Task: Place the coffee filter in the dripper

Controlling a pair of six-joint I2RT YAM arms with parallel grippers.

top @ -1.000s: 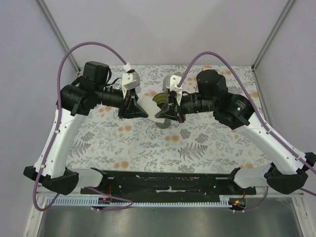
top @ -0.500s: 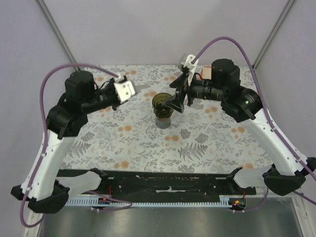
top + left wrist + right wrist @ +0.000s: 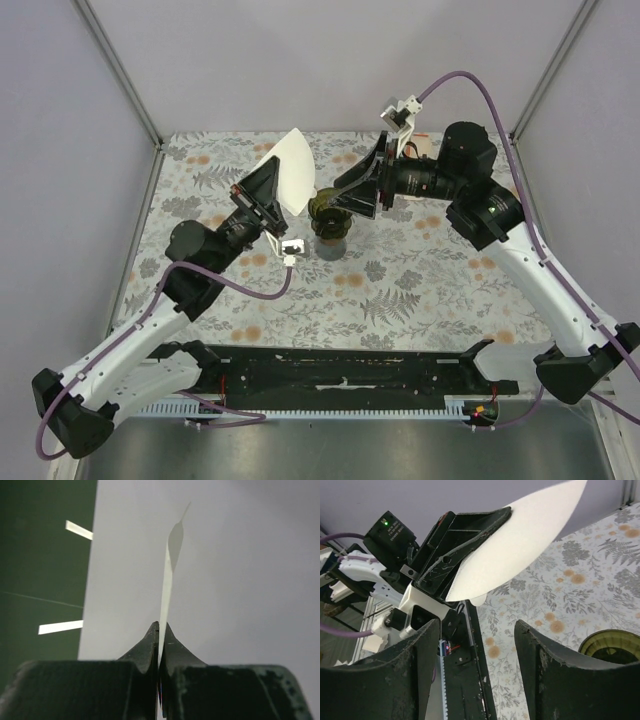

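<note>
risk: the coffee filter [image 3: 291, 168] is folded flat and pinched near one edge by the left gripper [image 3: 159, 636], pads pressed together on the paper. lowered like this, it would likely meet the rim of the dripper [image 3: 328, 206] edge-on and crumple, or lie across the mouth unseated.
right gripper [image 3: 477, 630]: fingers spread and empty, held well above the dripper, clear of it.
filter: thin white paper, curved fan shape, held in the air left of the dripper. cannot tell if its layers are parted.
dripper: upright on the worktop [image 3: 420, 290].
</note>
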